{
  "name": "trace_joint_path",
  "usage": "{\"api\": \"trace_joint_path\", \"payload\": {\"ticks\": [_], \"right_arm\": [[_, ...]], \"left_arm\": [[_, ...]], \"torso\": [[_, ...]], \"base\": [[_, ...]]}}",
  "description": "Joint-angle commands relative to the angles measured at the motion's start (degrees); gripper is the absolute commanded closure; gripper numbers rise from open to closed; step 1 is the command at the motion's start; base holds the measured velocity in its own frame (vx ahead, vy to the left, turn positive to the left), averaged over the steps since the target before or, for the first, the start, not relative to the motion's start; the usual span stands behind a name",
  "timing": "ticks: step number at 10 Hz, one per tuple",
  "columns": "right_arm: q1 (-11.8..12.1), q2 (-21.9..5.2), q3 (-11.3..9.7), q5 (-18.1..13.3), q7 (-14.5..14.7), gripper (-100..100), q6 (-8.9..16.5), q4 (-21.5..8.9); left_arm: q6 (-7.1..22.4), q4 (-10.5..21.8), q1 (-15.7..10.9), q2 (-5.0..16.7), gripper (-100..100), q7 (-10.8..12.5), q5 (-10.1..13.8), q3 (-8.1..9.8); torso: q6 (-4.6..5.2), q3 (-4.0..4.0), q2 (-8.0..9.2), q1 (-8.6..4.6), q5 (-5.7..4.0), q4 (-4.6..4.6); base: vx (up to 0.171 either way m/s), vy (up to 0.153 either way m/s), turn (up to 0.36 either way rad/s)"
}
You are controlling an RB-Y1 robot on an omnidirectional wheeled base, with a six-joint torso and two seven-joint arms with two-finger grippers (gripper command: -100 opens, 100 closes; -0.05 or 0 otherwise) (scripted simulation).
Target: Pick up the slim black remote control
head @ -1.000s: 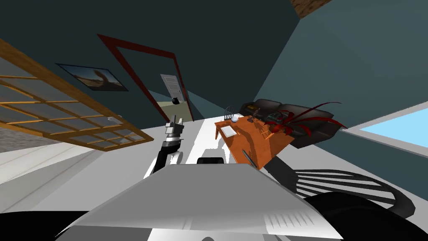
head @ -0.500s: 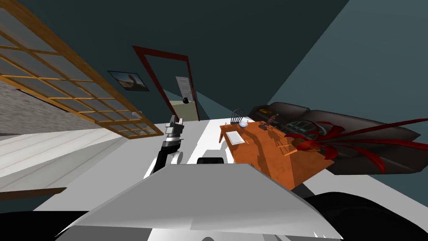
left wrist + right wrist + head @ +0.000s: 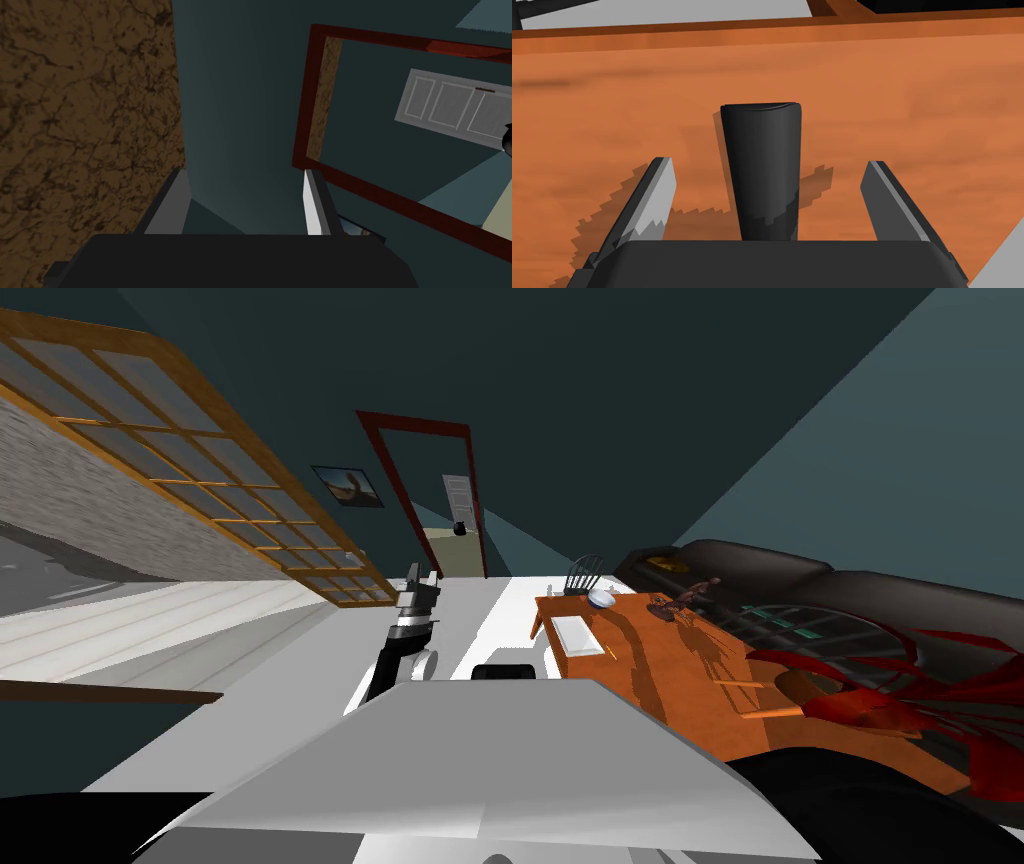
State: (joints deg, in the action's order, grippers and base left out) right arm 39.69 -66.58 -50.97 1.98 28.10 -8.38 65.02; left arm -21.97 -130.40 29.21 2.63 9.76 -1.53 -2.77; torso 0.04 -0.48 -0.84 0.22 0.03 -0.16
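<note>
The slim black remote (image 3: 761, 145) lies flat on the orange wooden table (image 3: 902, 100), pointing away from my right hand. My right gripper (image 3: 768, 161) is low over the table and open, one finger on each side of the remote with a gap on both sides. The remote's near end is hidden behind the gripper's dark body. My left gripper (image 3: 418, 584) is held up in front of my chest, left of the table (image 3: 690, 678); its fingers (image 3: 314, 200) are open and hold nothing.
On the table are a white flat item (image 3: 578, 633), a pale dome (image 3: 601, 599), a small dark figurine (image 3: 685, 600) and a red plant (image 3: 900, 708). A dark sofa (image 3: 850, 588) runs behind it. A chair (image 3: 585, 573) stands at the far end, with a red-framed doorway (image 3: 440, 503) beyond.
My head view has swung and I have moved nearer: the table and sofa now loom larger at the right, the window has slid up and right. The left arm keeps its pose.
</note>
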Motion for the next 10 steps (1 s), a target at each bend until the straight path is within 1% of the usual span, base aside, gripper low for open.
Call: {"api": "trace_joint_path", "payload": {"ticks": [1,2,3,4,5,6,7,8,9,10], "right_arm": [[0.0,0.0,0.0,0.0,0.0,-100,0.0,0.0],[-0.1,0.0,-0.1,0.0,0.1,0,-0.1,-0.1],[-2.3,0.6,-2.8,1.4,-1.7,-100,-1.5,-2.7],[-4.2,1.2,-4.4,2.9,-3.5,-100,-2.9,-4.2],[-4.6,1.2,-5.6,2.9,-3.5,-100,-2.9,-5.4],[-6.8,1.8,-7.6,4.3,-5.2,-100,-4.4,-7.3],[-6.8,1.8,-8.3,4.3,-5.2,-100,-4.4,-8.0],[-9.1,2.4,-10.5,5.7,-7.0,-100,-5.8,-10.0],[-9.1,2.4,-11.1,5.7,-7.0,-100,-5.8,-10.6],[-11.3,3.0,-13.3,7.2,-8.8,-100,-7.2,-12.8]], "left_arm": [[0.0,0.0,0.0,0.0,0,0.0,0.0,0.00],[0.0,0.0,0.0,0.0,0,0.0,0.0,0.00],[0.0,0.0,0.0,0.0,0,0.0,0.0,0.00],[0.0,0.0,0.0,0.0,0,0.0,0.0,-0.01],[0.0,0.0,0.0,0.0,0,0.0,0.0,-0.01],[0.0,0.0,0.0,0.0,0,0.0,0.0,-0.01],[0.0,0.0,0.0,0.0,0,0.0,0.0,0.00],[0.0,0.0,0.0,0.0,0,0.0,0.0,0.00],[0.0,0.0,0.0,0.0,0,0.0,0.0,-0.01],[0.0,0.0,0.0,0.0,0,0.0,0.0,-0.01]], "torso": [[0.00,0.00,0.00,0.00,0.00,0.00],[0.04,0.15,0.31,0.05,0.03,0.04],[0.05,0.33,0.60,0.06,0.03,0.11],[0.00,0.49,0.89,0.13,0.04,0.18],[0.01,0.71,1.27,0.20,0.05,0.26],[0.09,0.76,1.34,0.18,0.05,0.29],[0.08,0.73,1.27,0.15,0.04,0.27],[0.08,0.67,1.17,0.12,0.04,0.25],[0.03,0.70,1.23,0.17,0.05,0.26],[0.08,0.69,1.19,0.17,0.05,0.26]], "base": [[0.098,0.005,0.020],[0.017,-0.001,0.000],[-0.059,0.025,0.190],[-0.172,0.045,0.302],[-0.147,0.035,0.091],[-0.104,0.026,0.191],[-0.076,0.020,0.015],[-0.115,0.039,0.187],[-0.096,0.040,0.116],[-0.092,0.049,0.198]]}}
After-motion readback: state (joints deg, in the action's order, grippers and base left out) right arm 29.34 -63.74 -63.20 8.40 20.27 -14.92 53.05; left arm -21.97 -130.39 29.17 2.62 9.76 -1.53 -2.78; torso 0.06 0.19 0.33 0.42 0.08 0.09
